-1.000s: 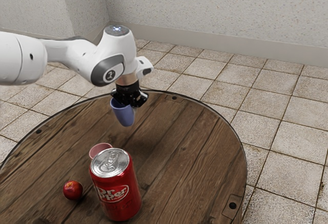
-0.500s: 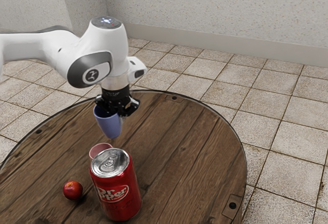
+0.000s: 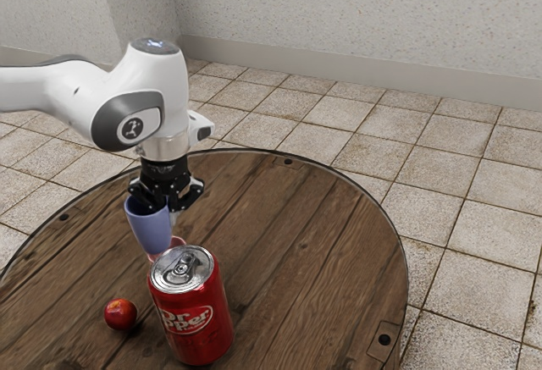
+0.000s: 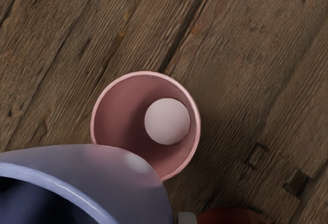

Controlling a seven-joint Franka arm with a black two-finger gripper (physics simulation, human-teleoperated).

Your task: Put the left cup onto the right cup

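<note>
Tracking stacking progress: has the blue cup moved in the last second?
Yes. Held by the gripper, the blue cup moved down and toward the exterior view's left, closer to the soda can, now just above the pink cup.

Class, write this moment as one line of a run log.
phase: placing | end effector: shut on blue cup | blue cup: raised, partly over pink cup | stacked: not yet

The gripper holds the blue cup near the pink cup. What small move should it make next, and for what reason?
Probably a short sideways shift to centre the blue cup over the pink cup, before lowering. In the wrist view the pink cup's opening lies beside the held cup and is only partly covered by it, so a straight descent would likely hit the rim.
</note>
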